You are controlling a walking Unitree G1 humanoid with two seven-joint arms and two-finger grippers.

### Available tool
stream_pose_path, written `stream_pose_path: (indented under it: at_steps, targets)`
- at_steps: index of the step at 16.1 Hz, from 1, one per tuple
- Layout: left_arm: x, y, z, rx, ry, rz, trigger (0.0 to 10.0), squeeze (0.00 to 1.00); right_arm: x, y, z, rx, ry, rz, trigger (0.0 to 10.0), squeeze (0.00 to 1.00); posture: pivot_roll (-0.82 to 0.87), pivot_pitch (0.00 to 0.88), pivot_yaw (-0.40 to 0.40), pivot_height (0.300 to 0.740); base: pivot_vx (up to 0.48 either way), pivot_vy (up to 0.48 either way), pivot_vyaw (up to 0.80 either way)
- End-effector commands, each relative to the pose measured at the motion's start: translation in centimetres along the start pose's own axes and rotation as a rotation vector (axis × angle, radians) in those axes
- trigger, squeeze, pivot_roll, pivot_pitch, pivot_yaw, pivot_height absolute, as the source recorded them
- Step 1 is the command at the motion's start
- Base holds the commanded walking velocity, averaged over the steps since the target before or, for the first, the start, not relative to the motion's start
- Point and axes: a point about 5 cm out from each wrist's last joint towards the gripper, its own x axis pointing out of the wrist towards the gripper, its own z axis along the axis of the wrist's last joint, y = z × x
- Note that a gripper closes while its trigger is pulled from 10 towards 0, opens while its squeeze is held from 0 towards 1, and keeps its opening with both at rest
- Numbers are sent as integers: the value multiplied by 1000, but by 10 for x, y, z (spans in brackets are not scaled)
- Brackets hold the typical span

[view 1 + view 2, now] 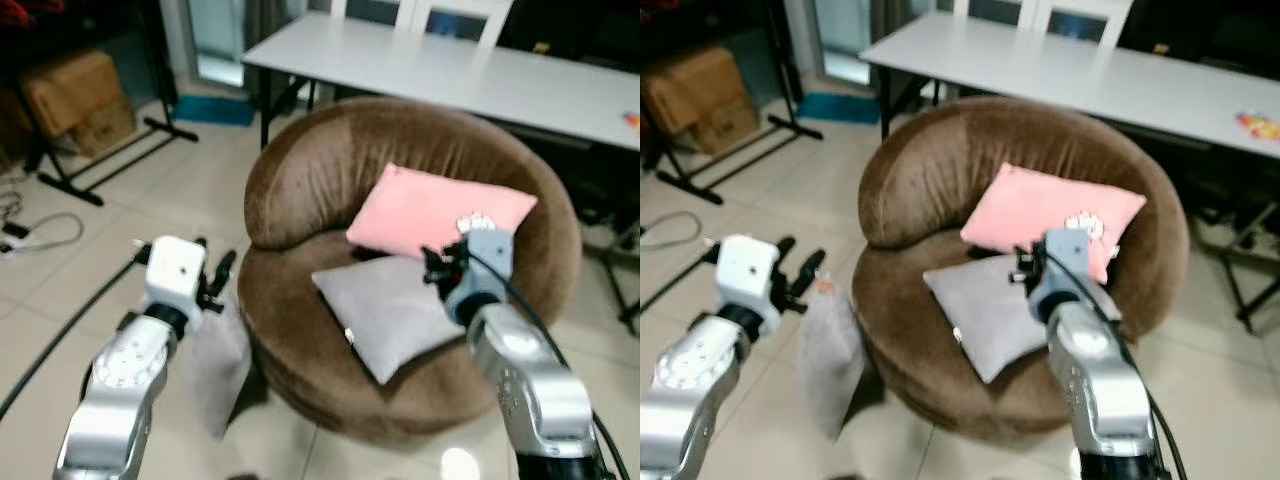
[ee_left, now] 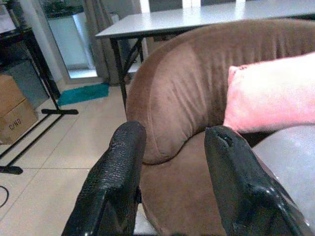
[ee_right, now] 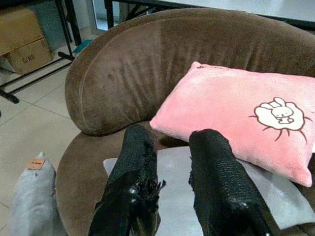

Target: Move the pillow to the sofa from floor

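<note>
A grey pillow (image 1: 220, 365) stands on edge on the tiled floor, leaning against the left side of the round brown sofa (image 1: 300, 170); an orange tag (image 3: 35, 163) sits at its top corner. My left gripper (image 1: 215, 270) hovers well above and short of that pillow, open and holding nothing. On the sofa seat lies a second grey pillow (image 1: 385, 310), and a pink pillow (image 1: 440, 210) with a bunny print leans on the backrest. My right gripper (image 1: 435, 265) is over the seat's grey pillow, open and empty.
A long white table (image 1: 450, 70) runs behind the sofa, with white chairs beyond it. Cardboard boxes (image 1: 75, 95) and a black stand's legs (image 1: 100, 170) are at the far left. Cables (image 1: 40, 235) lie on the floor to the left. A teal mat (image 1: 210, 110) lies near the door.
</note>
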Motion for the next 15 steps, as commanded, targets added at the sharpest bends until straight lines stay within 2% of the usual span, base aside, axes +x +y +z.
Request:
stream_pose_path:
  at_steps: [1,3,5,7,11,15]
  targets:
    - [0,-6,2,-8,-8,-17,10000,0,-2,-7,4,-13,-4,-17,10000,0,2,0,-59,740,0,368,0]
    - [0,-7,1,-9,-7,-20,10000,0,-2,-7,5,-6,-3,-18,10000,0,2,0,-57,740,0,381,0]
    - [1,-9,6,-24,-26,-31,10000,0,-2,-8,4,30,-1,-26,10000,0,2,0,-53,740,0,0,0]
    - [2,-7,6,-29,-28,-27,10000,0,-5,0,3,-22,4,13,10000,0,-17,0,-44,740,0,0,0]
    - [3,-12,9,-31,-52,-45,10000,0,-8,2,1,-35,18,50,10000,0,-18,0,-43,740,0,0,700]
    - [0,-10,8,-35,-50,-35,10000,0,-10,5,-1,-48,26,79,10000,0,-11,0,-54,740,301,0,800]
